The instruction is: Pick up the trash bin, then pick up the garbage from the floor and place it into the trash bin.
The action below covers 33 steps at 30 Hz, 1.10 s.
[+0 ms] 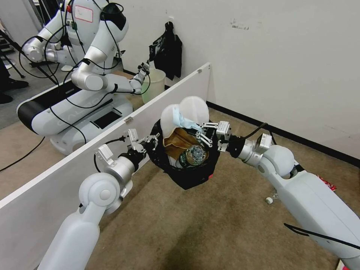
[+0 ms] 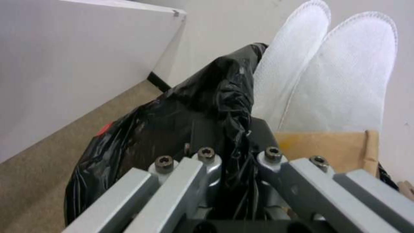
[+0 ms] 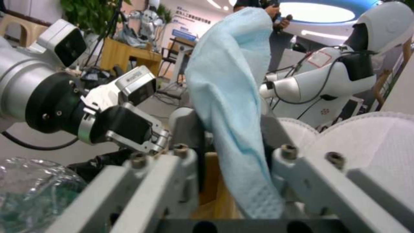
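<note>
Black-bagged trash bin [image 1: 189, 170] held above the carpet [image 1: 195, 228].
Left gripper [image 1: 150, 141] fingers are clamped on the bin's bag rim; right gripper [image 1: 204, 132] pinches a pale blue mask [image 3: 228, 106] over the bin, beside a bottle [image 1: 194, 154], paper bag [image 1: 178, 140] and white slippers [image 1: 189, 110].

L end effector [image 1: 152, 141] grips trash bin [image 1: 187, 170] rim; R end effector [image 1: 200, 132] pinches mask [image 1: 182, 120].
</note>
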Tool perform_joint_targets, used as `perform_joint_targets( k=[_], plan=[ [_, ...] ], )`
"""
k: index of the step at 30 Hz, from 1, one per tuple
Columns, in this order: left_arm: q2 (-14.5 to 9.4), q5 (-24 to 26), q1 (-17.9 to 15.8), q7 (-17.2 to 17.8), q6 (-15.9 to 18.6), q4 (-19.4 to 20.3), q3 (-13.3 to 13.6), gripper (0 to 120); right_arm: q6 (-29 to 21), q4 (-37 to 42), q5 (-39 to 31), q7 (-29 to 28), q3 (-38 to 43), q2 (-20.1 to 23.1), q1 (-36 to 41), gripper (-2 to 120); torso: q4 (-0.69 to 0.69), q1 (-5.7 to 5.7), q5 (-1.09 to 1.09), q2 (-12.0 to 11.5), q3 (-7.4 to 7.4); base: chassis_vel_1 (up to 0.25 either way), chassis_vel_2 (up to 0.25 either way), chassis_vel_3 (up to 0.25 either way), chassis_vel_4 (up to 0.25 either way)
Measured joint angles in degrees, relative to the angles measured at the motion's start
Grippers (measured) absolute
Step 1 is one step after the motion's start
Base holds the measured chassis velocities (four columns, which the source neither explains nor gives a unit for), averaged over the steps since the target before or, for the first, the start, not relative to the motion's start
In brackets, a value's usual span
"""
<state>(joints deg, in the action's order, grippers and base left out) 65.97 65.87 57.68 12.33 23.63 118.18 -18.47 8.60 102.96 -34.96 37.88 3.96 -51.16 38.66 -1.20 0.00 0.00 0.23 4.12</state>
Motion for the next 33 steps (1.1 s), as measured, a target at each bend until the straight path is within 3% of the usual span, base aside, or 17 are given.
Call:
perform_joint_targets(
  k=[1,4,7,9,16,18,33],
  plan=[
    [0.0,0.0,0.0,0.0,0.0,0.0,0.0,4,0.0,0.0,0.0,0.0,0.0,0.0,0.0,28,0.0,0.0,0.0,0.0,0.0,0.0,0.0,0.0,0.0],
    [0.1,-0.15,-0.14,0.0,0.0,-0.53,-0.15,4,0.0,-0.02,0.0,-0.08,0.02,-0.07,-0.2,46,0.0,0.0,0.0,0.0,0.0,0.0,0.0,0.0,0.0],
    [0.17,-0.22,-0.24,0.0,0.0,-0.74,-0.2,4,0.0,-0.02,-0.05,-0.08,0.07,-0.04,-0.21,51,0.0,0.0,0.0,0.0,0.0,0.0,0.0,0.0,0.0],
    [0.29,-0.3,-0.49,0.0,-0.02,-1.02,-0.25,4,0.0,-0.01,-0.18,-0.09,0.18,0.16,-0.25,62,0.0,0.0,0.0,0.0,0.0,0.0,0.0,0.0,0.0],
    [0.46,-0.44,-0.69,0.02,-0.05,-1.25,-0.25,4,0.06,-0.02,-0.28,-0.12,0.28,0.33,-0.36,84,0.0,0.0,0.0,0.0,0.0,0.0,0.0,0.0,0.0],
    [0.47,-0.57,-0.69,0.02,-0.11,-1.55,-0.28,4,0.1,-0.01,-0.33,-0.16,0.38,0.33,-0.36,95,0.0,0.0,0.0,0.0,0.0,0.0,0.0,0.0,0.0],
    [0.51,-0.66,-0.88,0.03,-0.36,-2.27,-0.62,4,0.11,0.32,-0.57,-0.41,0.82,0.55,-0.36,100,0.0,0.0,0.0,0.0,0.0,0.0,0.0,0.0,0.0]
  ],
)
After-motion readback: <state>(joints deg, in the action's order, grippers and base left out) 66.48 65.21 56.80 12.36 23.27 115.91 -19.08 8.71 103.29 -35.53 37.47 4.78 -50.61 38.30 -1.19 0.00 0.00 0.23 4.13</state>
